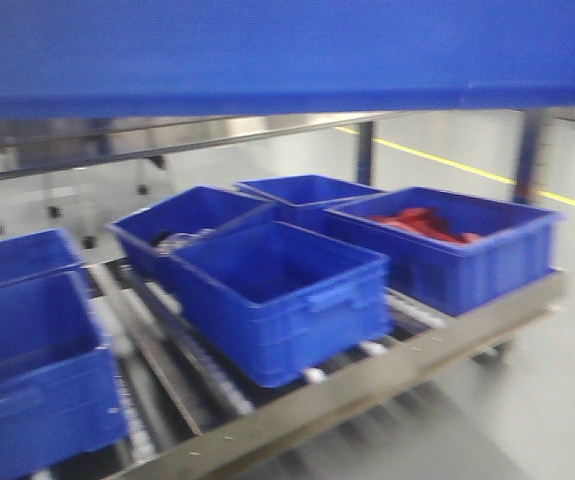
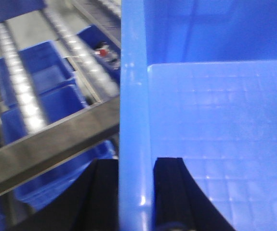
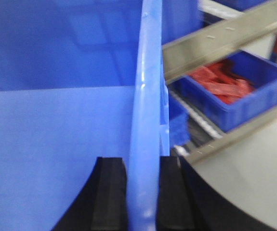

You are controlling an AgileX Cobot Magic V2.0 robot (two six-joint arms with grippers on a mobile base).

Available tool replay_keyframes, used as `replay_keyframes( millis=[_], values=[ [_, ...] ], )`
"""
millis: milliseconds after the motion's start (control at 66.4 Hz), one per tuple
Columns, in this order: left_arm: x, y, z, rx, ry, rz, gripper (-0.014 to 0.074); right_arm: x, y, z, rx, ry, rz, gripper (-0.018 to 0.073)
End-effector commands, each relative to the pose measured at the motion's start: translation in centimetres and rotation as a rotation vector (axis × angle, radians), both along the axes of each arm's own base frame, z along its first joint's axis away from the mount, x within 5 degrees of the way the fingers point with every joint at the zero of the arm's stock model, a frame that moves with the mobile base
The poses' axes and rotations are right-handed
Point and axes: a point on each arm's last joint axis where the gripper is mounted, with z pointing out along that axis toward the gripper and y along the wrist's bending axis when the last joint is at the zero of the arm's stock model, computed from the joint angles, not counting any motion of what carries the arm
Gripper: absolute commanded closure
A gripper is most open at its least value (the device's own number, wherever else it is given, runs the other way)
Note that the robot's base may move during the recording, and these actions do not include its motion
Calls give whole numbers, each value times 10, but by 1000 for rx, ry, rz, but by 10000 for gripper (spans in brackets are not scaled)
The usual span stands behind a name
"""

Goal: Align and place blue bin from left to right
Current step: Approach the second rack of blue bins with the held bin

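The left jaws and the right jaws each pinch one wall of the blue bin (image 1: 267, 50) over the roller rack (image 1: 367, 378)

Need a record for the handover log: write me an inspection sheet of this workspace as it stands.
Surface: metal roller rack carrying several bins.
Job's things: blue bin held above the rack, filling the top of the front view; the visible part of its inside is bare.
Clutter: empty front bin; right bin holding red items; more blue bins behind and to the left, contents too blurred to tell.
End effectors: left end effector and right end effector each clamp a wall of the blue bin at its rim.
Cables: nothing seen.
Surroundings: grey floor with a yellow line.
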Motion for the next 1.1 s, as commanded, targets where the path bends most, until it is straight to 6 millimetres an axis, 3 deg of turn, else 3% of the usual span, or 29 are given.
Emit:
replay_keyframes(
  millis=[0,1085],
  values=[
    [0,-3,11,-16,-94,-50,707,-4,5,15,77,-100,79,629],
    [0,-3,11,-16,-94,-50,707,-4,5,15,77,-100,79,629]
  ],
)
